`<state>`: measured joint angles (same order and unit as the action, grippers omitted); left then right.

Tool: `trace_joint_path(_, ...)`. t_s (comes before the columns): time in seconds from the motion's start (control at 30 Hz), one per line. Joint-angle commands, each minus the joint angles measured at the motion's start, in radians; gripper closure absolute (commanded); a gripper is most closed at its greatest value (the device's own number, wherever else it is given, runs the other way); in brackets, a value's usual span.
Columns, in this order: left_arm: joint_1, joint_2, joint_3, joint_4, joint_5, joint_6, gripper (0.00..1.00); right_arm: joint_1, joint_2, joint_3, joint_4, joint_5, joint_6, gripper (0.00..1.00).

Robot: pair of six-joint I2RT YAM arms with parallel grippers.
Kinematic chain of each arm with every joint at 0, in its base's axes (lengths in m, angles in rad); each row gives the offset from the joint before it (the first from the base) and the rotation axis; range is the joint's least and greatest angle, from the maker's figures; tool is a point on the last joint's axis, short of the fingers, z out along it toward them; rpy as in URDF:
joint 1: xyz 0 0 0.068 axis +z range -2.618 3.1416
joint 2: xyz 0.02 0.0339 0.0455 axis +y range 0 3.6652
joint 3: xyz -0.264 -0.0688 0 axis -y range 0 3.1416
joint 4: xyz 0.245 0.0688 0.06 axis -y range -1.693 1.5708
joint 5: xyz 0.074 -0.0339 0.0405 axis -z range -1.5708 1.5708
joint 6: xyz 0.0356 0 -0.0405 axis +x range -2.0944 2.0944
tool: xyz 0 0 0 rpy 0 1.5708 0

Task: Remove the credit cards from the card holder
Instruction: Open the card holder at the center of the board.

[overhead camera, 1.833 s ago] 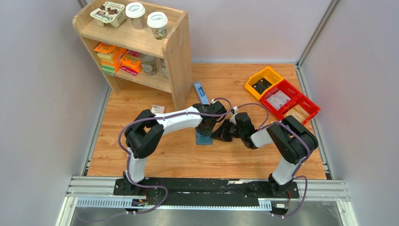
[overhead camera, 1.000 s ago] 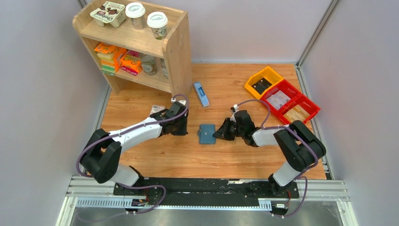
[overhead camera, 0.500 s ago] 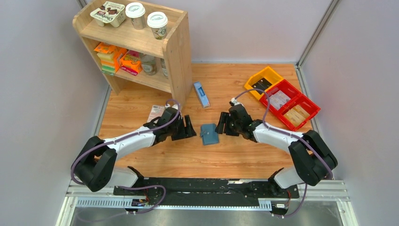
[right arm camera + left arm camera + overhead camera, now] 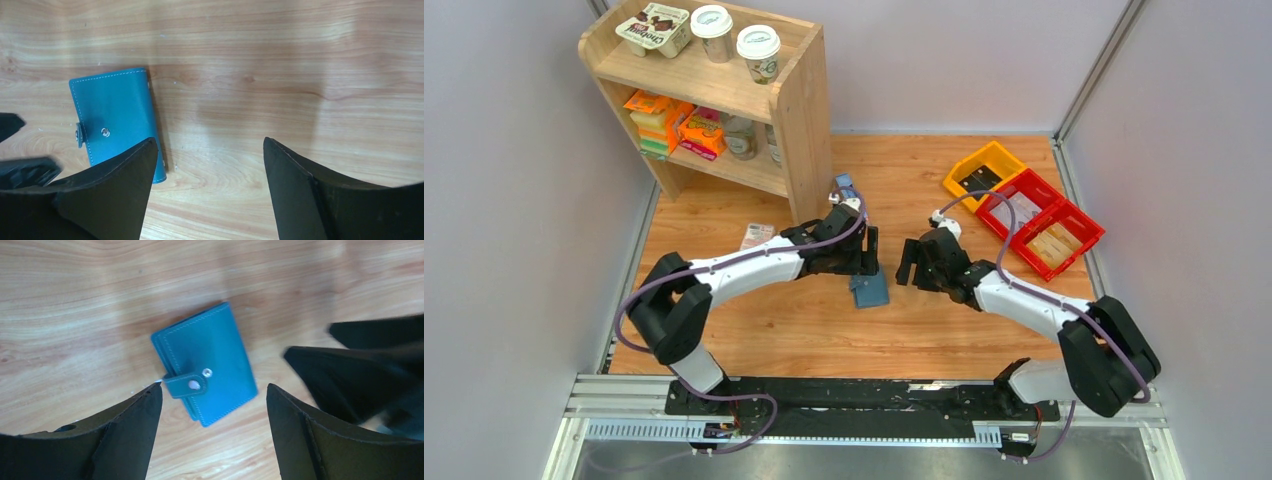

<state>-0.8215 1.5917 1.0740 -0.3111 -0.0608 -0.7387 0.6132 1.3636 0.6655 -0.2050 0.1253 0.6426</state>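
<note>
Though the card holder (image 4: 870,290) lies closed on the table (image 4: 924,340), neither gripper has hold of it.
Only the wrist views show its tab (image 4: 187,384) unsnapped. It sits centred between the wide-spread jaws of the left gripper (image 4: 214,387), but off to one side of the right gripper (image 4: 210,141), which is equally wide and empty.

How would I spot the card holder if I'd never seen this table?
From the wooden shelf at the far-left corner, look to the middle of the table. The card holder lies flat there, solid teal with a small snap tab, unlike the narrow blue-and-white box beside the shelf.
</note>
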Motion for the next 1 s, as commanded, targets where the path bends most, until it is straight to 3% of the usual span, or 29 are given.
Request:
trace_joint_path(0.0, -0.016, 0.092, 0.087, -0.172, -0.122, 0.051, 0.16, 0.0, -0.087, -0.029, -0.02, 0.111, 0.003, 0.19)
trace_joint_path(0.23, -0.033, 0.132, 0.103, -0.168, -0.116, 0.058, 0.16, 0.002, -0.159, -0.073, -0.024, 0.145, -0.007, 0.13)
trace_joint_path(0.37, -0.033, 0.119, 0.073, -0.148, -0.111, 0.047, 0.21, 0.0, -0.162, -0.08, -0.02, 0.145, -0.012, 0.12)
trace_joint_path(0.5, -0.033, 0.11, 0.049, -0.141, -0.117, 0.039, 0.28, 0.0, -0.158, -0.078, -0.014, 0.135, -0.014, 0.11)
trace_joint_path(0.63, -0.033, 0.065, 0.012, -0.129, -0.148, 0.035, 0.41, 0.002, -0.17, -0.083, -0.005, 0.128, -0.026, 0.11)
trace_joint_path(0.8, -0.031, 0.033, -0.026, -0.122, -0.185, 0.024, 0.48, 0.003, -0.181, -0.086, 0.012, 0.108, -0.049, 0.1)
trace_joint_path(0.97, -0.021, 0.002, -0.087, -0.083, -0.18, -0.014, 0.65, 0.017, -0.204, -0.087, 0.064, 0.047, -0.089, 0.1)
